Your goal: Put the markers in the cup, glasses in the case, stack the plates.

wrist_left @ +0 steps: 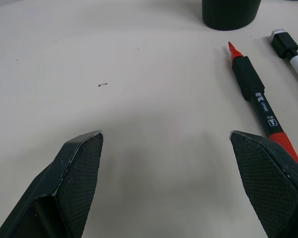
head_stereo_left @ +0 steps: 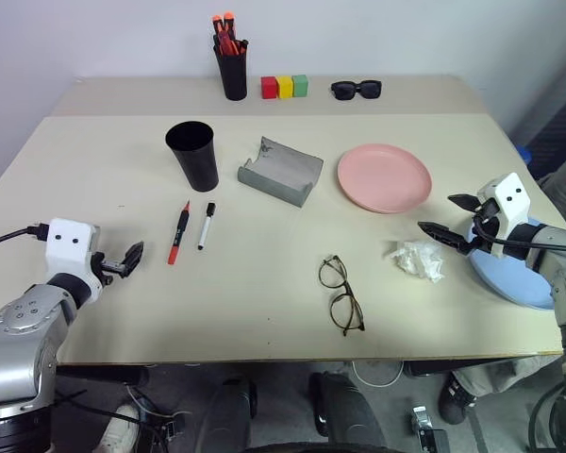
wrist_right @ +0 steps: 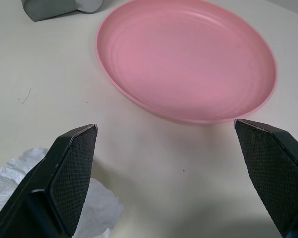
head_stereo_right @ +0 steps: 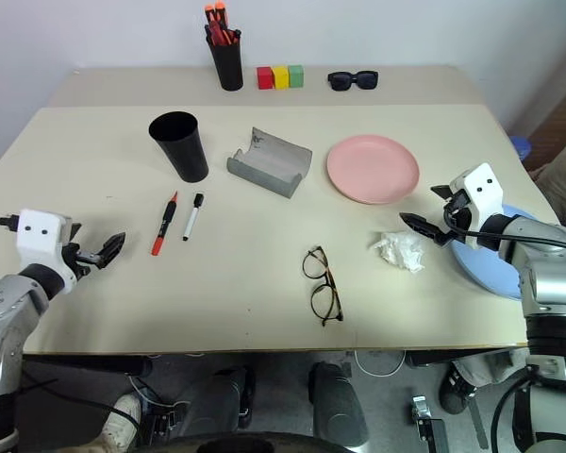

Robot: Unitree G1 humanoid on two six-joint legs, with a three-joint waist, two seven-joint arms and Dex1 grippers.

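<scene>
Both arms over the table (head_stereo_left: 264, 311), nothing held. Left gripper (head_stereo_left: 132, 257) near the left edge, jaws spread wide and empty, just short of the red marker (head_stereo_left: 178, 232); the white marker (head_stereo_left: 206, 226) lies beside it, apart. Black cup (head_stereo_left: 193, 155) upright just behind the markers. Grey case (head_stereo_left: 281, 171) lies open mid-table, between the cup and the pink plate (head_stereo_left: 384, 176). Glasses (head_stereo_left: 341, 293) folded toward the front edge. Right gripper (head_stereo_left: 451, 217) at the right edge, jaws wide, empty, above the blue plate (head_stereo_left: 509, 278); crumpled tissue (head_stereo_left: 419, 259) beside it.
</scene>
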